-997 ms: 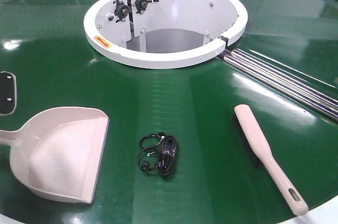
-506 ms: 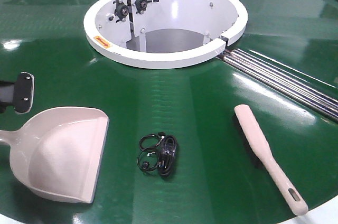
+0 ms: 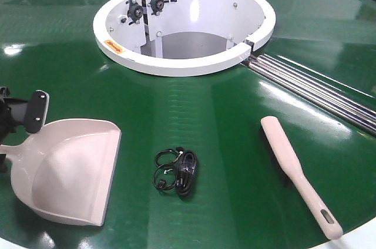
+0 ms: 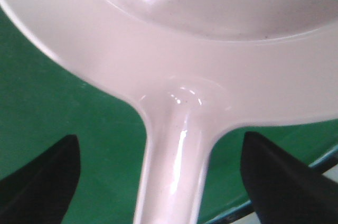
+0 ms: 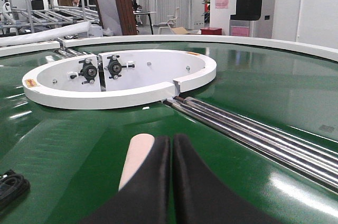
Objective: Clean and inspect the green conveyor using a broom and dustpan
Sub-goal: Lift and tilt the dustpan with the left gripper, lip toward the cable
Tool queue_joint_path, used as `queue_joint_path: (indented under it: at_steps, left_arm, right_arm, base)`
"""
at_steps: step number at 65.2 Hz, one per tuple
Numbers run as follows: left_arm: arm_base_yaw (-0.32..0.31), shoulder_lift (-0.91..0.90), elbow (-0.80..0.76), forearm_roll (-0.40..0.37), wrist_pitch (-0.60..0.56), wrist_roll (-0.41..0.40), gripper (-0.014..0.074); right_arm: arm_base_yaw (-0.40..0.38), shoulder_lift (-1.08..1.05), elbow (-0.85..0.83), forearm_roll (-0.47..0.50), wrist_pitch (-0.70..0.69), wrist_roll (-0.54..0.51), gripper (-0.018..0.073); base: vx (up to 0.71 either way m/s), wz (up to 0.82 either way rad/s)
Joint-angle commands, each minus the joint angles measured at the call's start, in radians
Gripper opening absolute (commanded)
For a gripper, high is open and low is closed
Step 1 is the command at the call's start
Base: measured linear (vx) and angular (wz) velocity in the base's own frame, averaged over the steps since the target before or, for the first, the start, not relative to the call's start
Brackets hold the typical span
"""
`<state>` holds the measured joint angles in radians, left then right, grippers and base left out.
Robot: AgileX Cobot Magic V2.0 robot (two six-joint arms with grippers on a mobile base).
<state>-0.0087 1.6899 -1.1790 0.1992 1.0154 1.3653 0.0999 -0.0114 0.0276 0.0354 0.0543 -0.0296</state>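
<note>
The green conveyor (image 3: 223,114) fills the front view. The beige dustpan (image 3: 70,172) lies on it at the near left, its mouth facing right. My left gripper (image 4: 166,182) is open, with one finger on each side of the dustpan's handle (image 4: 174,150) where it joins the scoop, and clear of it. One of its fingers (image 3: 35,112) shows at the left edge of the front view. The beige broom (image 3: 294,170) lies at the near right. My right gripper (image 5: 171,145) is shut and empty, low over the belt, with the broom's head end (image 5: 138,155) just left of it.
A black coiled cable bundle (image 3: 176,172) lies between dustpan and broom. A white ring-shaped hub (image 3: 182,61) stands in the middle at the back. Silver steel rails (image 3: 317,90) run from it to the right. The belt's white outer edge (image 3: 364,234) is near the broom's handle.
My left gripper has come in from the left edge, moving right and toward the dustpan's handle. The dustpan, broom and cable have not moved.
</note>
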Motion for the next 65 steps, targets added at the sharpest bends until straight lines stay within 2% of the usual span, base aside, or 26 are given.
queue_joint_path:
  at_steps: [1,10,18,28,37,55,61,65]
  left_arm:
    - [-0.005,-0.019,-0.028,0.020,-0.018,0.003,0.0580]
    - [-0.005,0.026,-0.028,0.025,0.018,0.003,0.0526]
    - [-0.005,0.053,-0.028,0.053,0.055,0.002,0.0420]
    - [-0.005,0.054,-0.028,0.126,0.102,0.000,0.0185]
    - [-0.005,0.053,-0.028,0.125,0.134,-0.002,-0.0006]
    - [-0.035,0.013,-0.029,0.122,0.123,-0.010,-0.0008]
    - [-0.060,-0.006,-0.029,0.152,0.118,-0.017,-0.0008]
    - [-0.081,-0.011,-0.029,0.180,0.118,-0.053,-0.0008]
  right_arm:
    - [-0.008,-0.012,0.004,-0.009,-0.072,-0.005,-0.0008]
    - [-0.008,-0.012,0.004,-0.009,-0.072,-0.005,-0.0008]
    - [-0.008,-0.012,0.004,-0.009,-0.072,-0.005,-0.0008]
    - [-0.008,-0.012,0.004,-0.009,-0.072,-0.005,-0.0008]
    - [-0.008,-0.012,0.004,-0.009,-0.072,-0.005,-0.0008]
    - [-0.008,-0.012,0.004,-0.009,-0.072,-0.005,-0.0008]
    - [-0.008,-0.012,0.004,-0.009,-0.072,-0.005,-0.0008]
    - [-0.008,-0.012,0.004,-0.009,-0.072,-0.005,-0.0008]
  base:
    - [0.00,0.00]
    - [0.00,0.00]
    - [0.00,0.00]
    - [0.00,0.00]
    - [0.00,0.00]
    - [0.00,0.00]
    - [0.00,0.00]
    - [0.00,0.00]
